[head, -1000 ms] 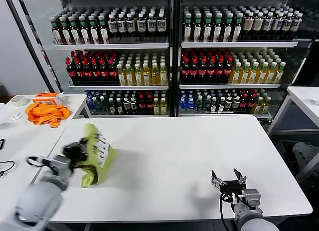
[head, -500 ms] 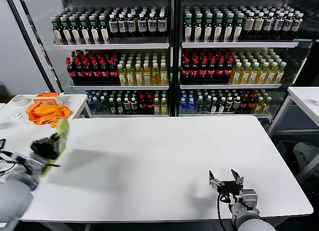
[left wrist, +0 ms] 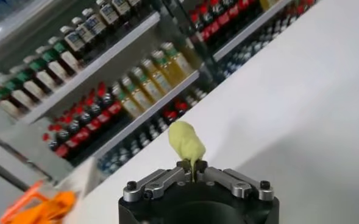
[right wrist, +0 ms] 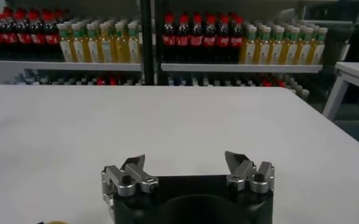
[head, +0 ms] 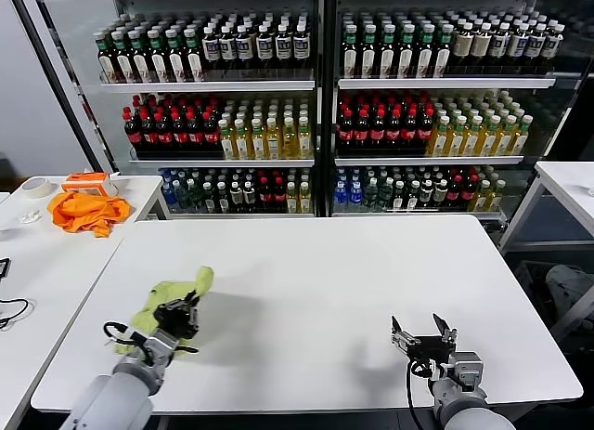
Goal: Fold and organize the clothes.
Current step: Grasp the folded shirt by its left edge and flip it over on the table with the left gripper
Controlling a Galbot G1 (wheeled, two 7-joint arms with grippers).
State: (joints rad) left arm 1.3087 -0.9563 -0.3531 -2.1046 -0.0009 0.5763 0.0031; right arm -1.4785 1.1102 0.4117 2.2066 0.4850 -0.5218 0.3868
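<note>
The clothes, a light yellow-green shirt point(head: 162, 298), lie bunched on the white table point(head: 306, 281) near its front left. My left gripper point(head: 183, 311) is shut on a fold of the shirt point(left wrist: 186, 141), which pokes up between its closed fingers in the left wrist view. Most of the shirt is hidden behind the gripper there. My right gripper point(head: 422, 334) hovers open over the front right of the table, far from the shirt, with nothing between its fingers point(right wrist: 133, 165).
An orange cloth point(head: 86, 210) and a tape roll point(head: 35, 187) lie on a second table at the far left. Shelves of bottles point(head: 316, 105) stand behind the table. Another white table point(head: 566, 184) stands at the right.
My left gripper swung the shirt out to the left, then back in toward the table's front left, where the shirt now lies low and bunched. The right arm has barely moved.
</note>
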